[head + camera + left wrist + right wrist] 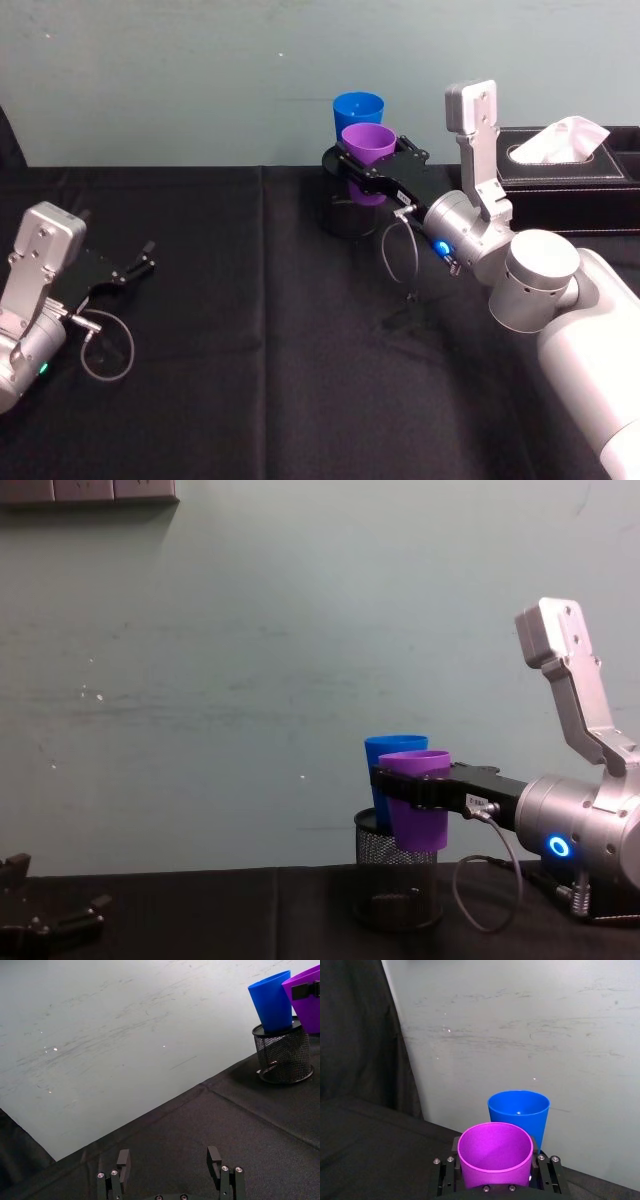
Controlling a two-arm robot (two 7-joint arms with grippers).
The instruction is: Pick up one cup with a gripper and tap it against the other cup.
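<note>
Black-clothed desk (250,330) before a pale, scuffed wall (200,80). At the far edge, right of centre: blue cup (358,108) upright on an upturned mesh holder (282,1055). Just in front of it, clear of the desk: purple cup (368,140), upright, clamped round its middle by the right gripper (372,162), fingers (546,1179) pressed to either side. Blue rim a little higher, walls very close; cannot tell whether touching. Near the left edge: left gripper (168,1156), low over the desk, fingers spread wide, holding nothing. Pick-up apparently done; tap in hand. Next, probably: nudge the purple cup gently toward the far edge until contact, keeping it upright and light enough not to tip the holder.
</note>
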